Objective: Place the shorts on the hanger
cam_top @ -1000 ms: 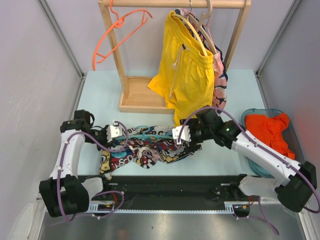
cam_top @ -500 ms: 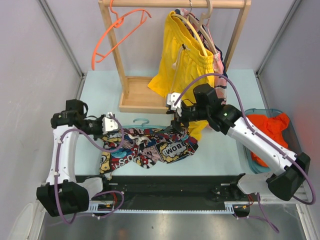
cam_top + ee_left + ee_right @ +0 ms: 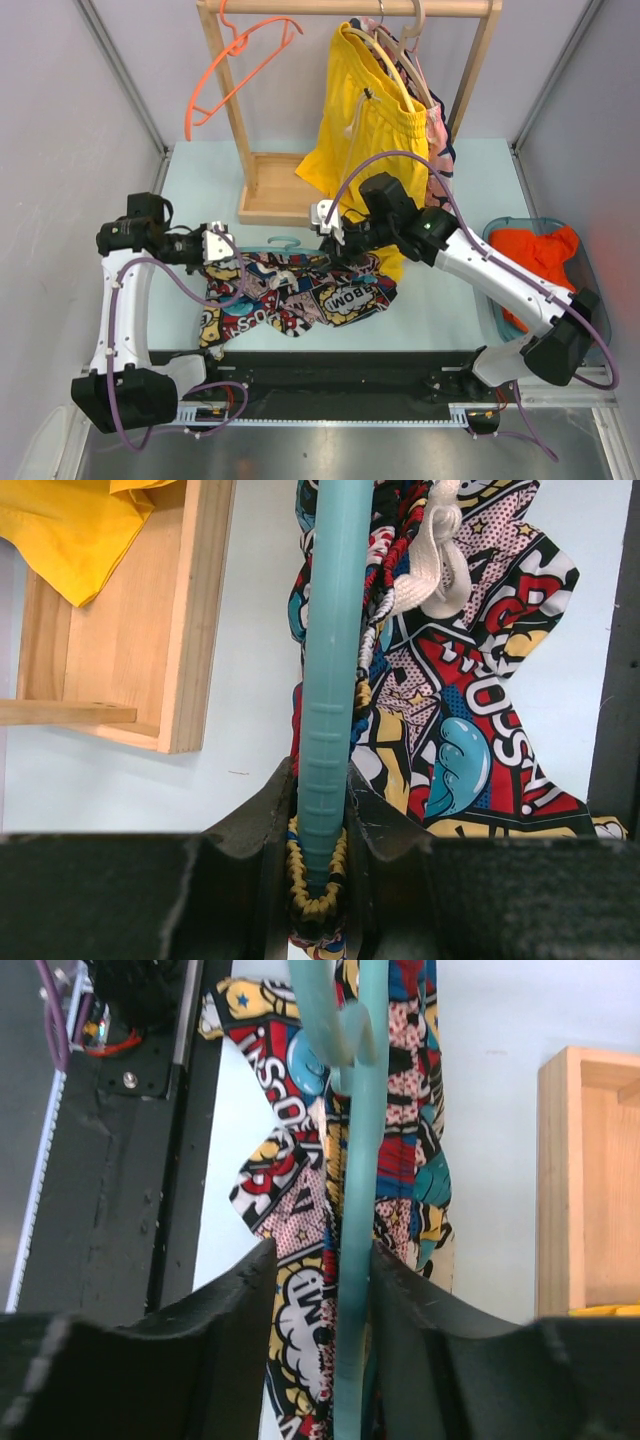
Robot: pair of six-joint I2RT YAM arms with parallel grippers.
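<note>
The comic-print shorts (image 3: 300, 295) hang from the teal hanger (image 3: 284, 241), whose hook sticks up between my two grippers just in front of the wooden rack. My left gripper (image 3: 232, 258) is shut on the hanger's left end and the waistband; the left wrist view shows the hanger arm (image 3: 330, 630) and the gathered band pinched in my left gripper (image 3: 322, 780), with the shorts (image 3: 470, 680) and white drawstring beside them. My right gripper (image 3: 338, 245) straddles the hanger's right part. In the right wrist view its jaws (image 3: 322, 1250) stand apart, the hanger (image 3: 358, 1160) against one finger and the shorts (image 3: 300, 1310) below.
A wooden rack with a box base (image 3: 285, 190) stands behind, carrying an orange hanger (image 3: 235, 70) and yellow shorts (image 3: 375, 140) over patterned ones on wooden hangers. A blue bin (image 3: 500, 232) of orange cloth sits at the right. A black rail (image 3: 340, 370) runs along the front edge.
Both grippers have risen from the table, lifting the hanger and the shorts' waistband. My right gripper has moved up and left toward the rack; my left gripper has moved mostly straight up.
</note>
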